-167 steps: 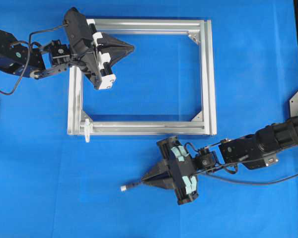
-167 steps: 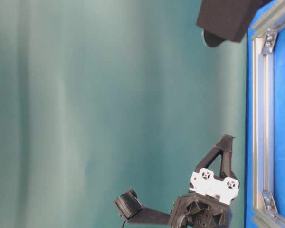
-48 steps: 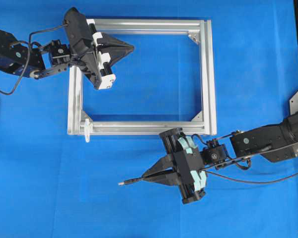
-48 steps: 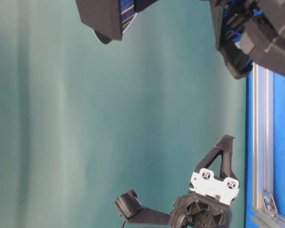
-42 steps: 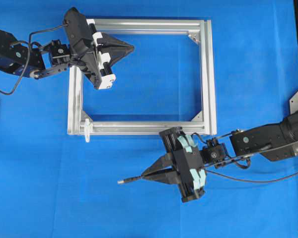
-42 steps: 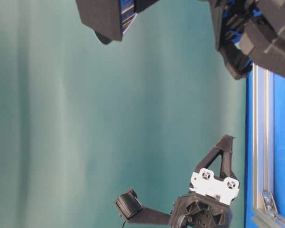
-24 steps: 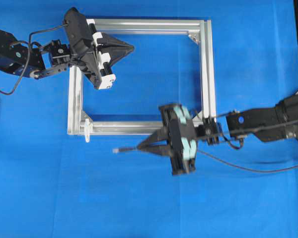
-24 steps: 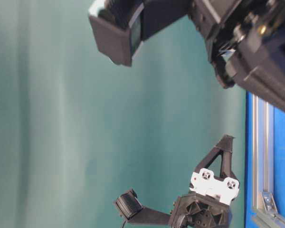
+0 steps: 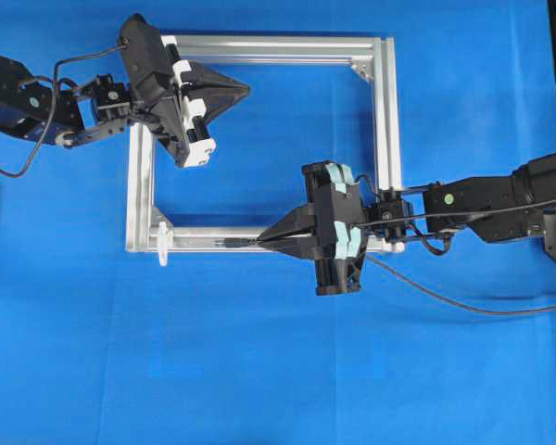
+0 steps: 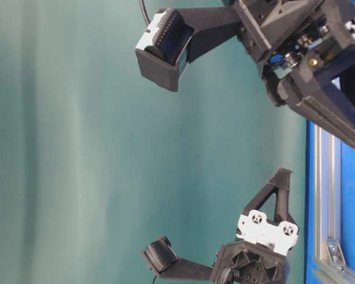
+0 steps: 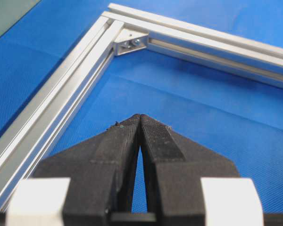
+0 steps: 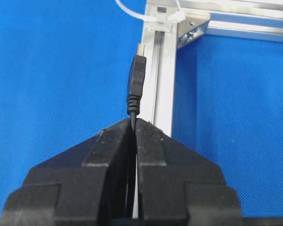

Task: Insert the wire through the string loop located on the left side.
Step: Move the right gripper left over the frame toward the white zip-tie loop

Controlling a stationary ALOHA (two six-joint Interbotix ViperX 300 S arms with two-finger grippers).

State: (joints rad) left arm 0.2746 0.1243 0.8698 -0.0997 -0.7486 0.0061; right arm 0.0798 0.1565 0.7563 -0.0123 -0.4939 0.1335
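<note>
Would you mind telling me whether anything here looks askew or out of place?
Nothing stands out. The frame lies flat and square, the string loop sits at its corner, and the right gripper holds the wire straight toward it.

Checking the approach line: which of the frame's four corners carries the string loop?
The near-left corner, where the string loop is tied to the aluminium frame. The other three corners are bare, and the plug of the wire points at it.

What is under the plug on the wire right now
Under the plug lies the frame's silver rail, with blue table beside it. The rail directly beneath it is covered, and whether plug and rail touch cannot be told.
</note>
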